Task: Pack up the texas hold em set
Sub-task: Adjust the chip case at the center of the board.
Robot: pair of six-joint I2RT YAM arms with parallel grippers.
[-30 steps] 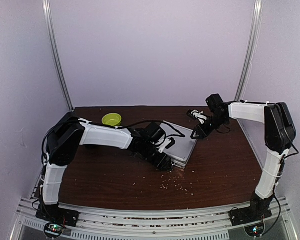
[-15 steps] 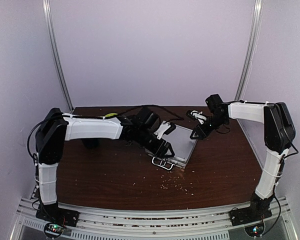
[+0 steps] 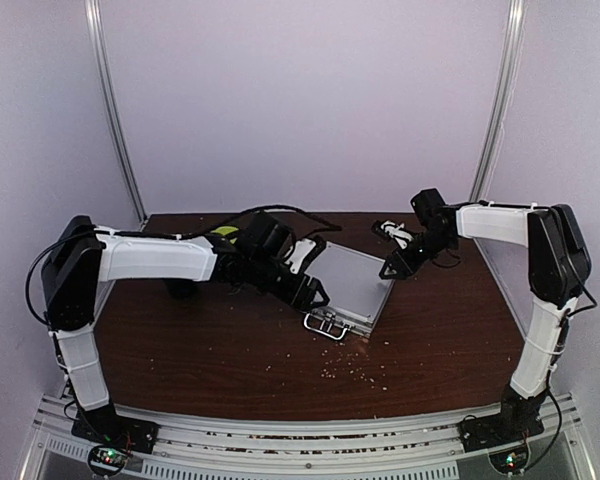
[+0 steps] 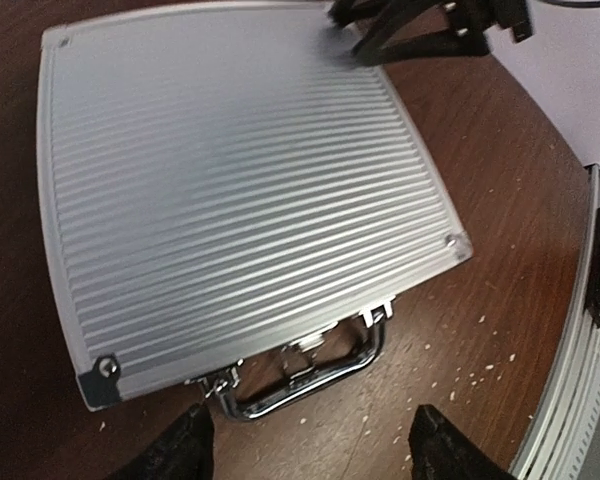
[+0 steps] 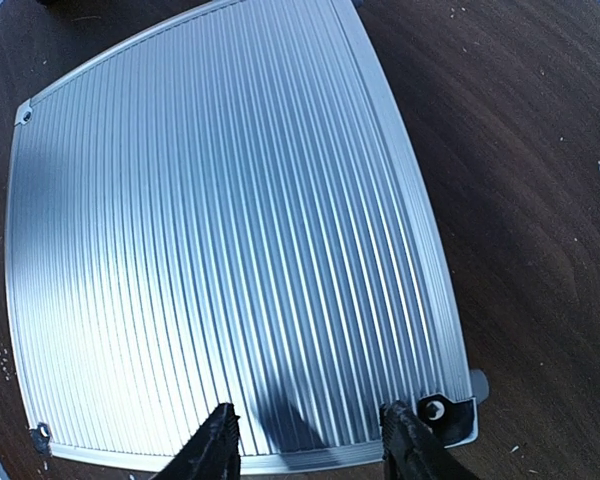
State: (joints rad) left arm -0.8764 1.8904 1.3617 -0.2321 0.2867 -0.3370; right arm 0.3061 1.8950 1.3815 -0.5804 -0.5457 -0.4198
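Shut flat on the dark wood worktop (image 3: 230, 350): briefcase (image 3: 352, 285); left pincer (image 4: 310, 455) spread by its handle (image 4: 310, 375), right pincer (image 5: 310, 440) spread over the far edge, neither gripping; liable to skid if nudged sideways, slick metal on smooth wood; ribbed silver aluminium lid (image 5: 230, 230), black corner caps (image 4: 102, 372), chrome loop handle.

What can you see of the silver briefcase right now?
The silver briefcase is shut and lies flat on the dark table, with its ribbed, aluminium-looking lid facing up. Its corners are riveted, some capped in black. A chrome handle with latches beside it sits on the near edge, facing the open left gripper, which is clear of it. The open right gripper is over a far corner; contact is unclear.
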